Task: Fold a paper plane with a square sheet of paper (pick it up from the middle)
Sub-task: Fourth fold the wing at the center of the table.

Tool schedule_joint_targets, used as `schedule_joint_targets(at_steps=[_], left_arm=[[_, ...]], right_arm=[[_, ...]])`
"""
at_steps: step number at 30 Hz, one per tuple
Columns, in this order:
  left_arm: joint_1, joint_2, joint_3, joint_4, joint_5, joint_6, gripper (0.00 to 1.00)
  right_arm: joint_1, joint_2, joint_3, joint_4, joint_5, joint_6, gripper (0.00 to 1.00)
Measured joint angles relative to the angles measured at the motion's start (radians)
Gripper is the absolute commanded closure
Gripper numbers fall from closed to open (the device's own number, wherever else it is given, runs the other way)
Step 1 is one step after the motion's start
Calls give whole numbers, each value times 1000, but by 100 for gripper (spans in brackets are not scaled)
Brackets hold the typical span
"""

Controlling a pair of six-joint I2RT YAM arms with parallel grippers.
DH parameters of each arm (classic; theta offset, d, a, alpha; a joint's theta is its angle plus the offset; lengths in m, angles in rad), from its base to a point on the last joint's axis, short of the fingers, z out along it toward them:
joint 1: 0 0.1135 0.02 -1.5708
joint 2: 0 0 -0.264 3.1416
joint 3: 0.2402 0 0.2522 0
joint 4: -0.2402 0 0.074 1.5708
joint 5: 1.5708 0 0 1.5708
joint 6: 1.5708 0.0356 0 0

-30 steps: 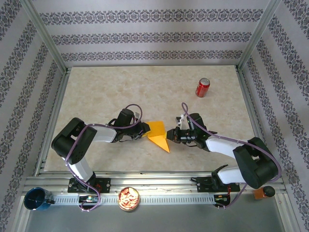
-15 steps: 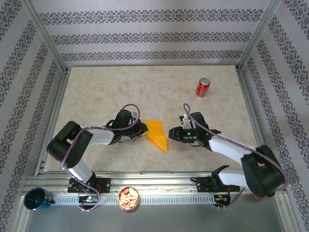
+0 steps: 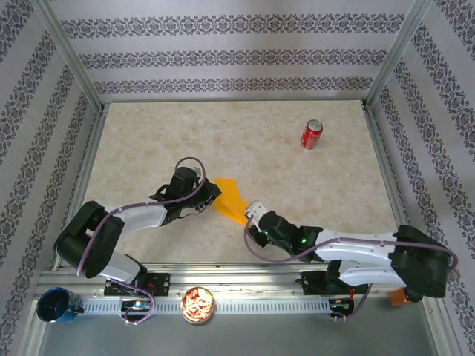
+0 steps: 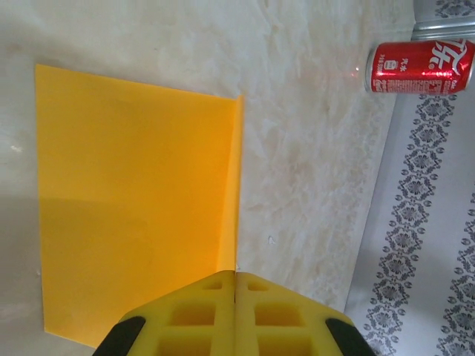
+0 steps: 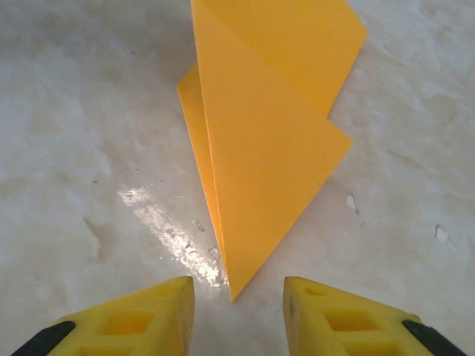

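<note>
Top external view: left jaws pinch the paper [image 3: 231,200], right jaws open, tin [image 3: 183,305] holds pale scraps [image 3: 199,305]

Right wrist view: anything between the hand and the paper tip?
Nothing. In the right wrist view, bare table separates the right hand from the tip of the paper.
</note>
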State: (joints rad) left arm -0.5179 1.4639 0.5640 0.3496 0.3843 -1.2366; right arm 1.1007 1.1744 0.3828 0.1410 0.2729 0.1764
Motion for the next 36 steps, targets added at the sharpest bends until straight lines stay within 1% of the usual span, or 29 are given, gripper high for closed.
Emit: schedule_joint_targets(at_steps=[3,7,13,19,22,28,36], left_arm=[[-7,0,-3,-2,-9,-8,100],[-13,1,-3,-3,-12,-22,100],[-15,2,-3,-3,-13,-35,100],[-20,3,-3,-3,-12,-43,100],[-20,3,-3,-3,-12,-48,100],[-20,3,-3,-3,-12,-48,100],[-20,3,-3,-3,-12,-48,100]], right_arm=[[23,84,17,72,40,-69,65],[23,176,44,142,70,-123,65],[23,285,92,201,99,-161,65],[23,370,108,221,139,-174,70],[23,398,113,223,149,-176,73],[23,401,113,231,161,-164,81],[23,401,112,235,159,-121,82]])
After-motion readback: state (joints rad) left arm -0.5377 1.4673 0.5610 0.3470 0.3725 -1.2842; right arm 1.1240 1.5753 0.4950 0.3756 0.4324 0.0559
